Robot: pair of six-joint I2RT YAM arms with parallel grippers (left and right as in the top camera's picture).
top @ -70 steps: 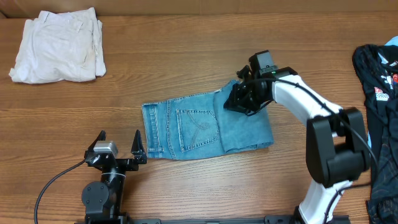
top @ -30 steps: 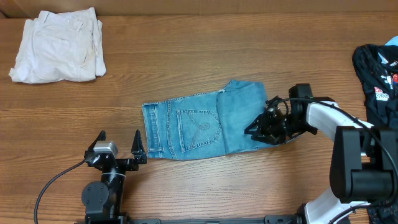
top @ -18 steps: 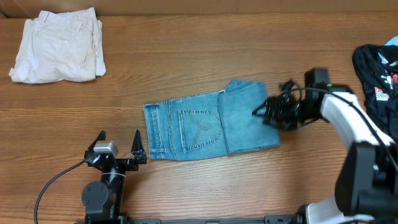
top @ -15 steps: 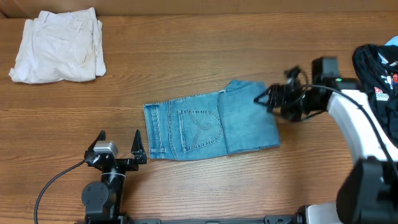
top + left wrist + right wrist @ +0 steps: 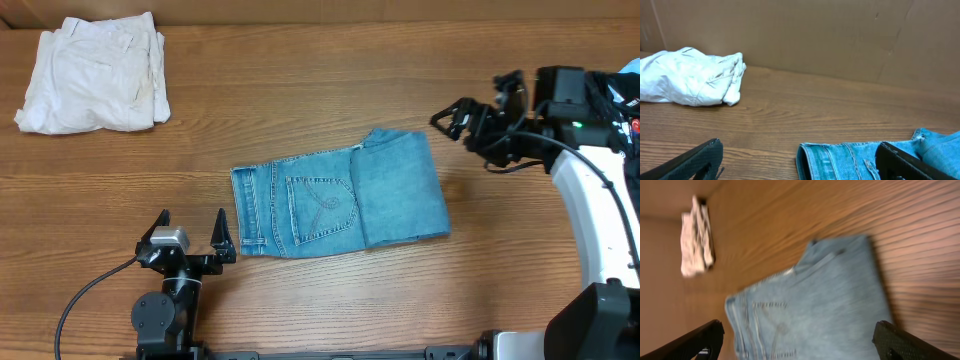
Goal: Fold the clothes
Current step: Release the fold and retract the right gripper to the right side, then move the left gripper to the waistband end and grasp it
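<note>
The clothes, a pair of light blue jeans (image 5: 340, 200), lie folded into a flat rectangle at the table's middle, with a stitched back pocket facing up. My right gripper (image 5: 468, 100) hovers open above and to the right of their far right corner, with nothing in it. In the right wrist view the jeans (image 5: 810, 310) lie blurred below, between my spread fingers (image 5: 695, 342). My left gripper (image 5: 192, 222) rests open near the front edge, just left of the waistband. The left wrist view shows the waistband end (image 5: 850, 160) between its fingertips (image 5: 700, 160).
A cream-white folded garment (image 5: 95, 75) lies at the back left corner, also seen in the left wrist view (image 5: 695, 75). A black garment with red-and-white print (image 5: 610, 110) is bunched at the right edge. A cardboard wall (image 5: 840, 35) backs the table.
My right gripper opened, let go of the jeans' right edge, and rose back toward the far right. The jeans now lie flatter. The left arm stayed still.
</note>
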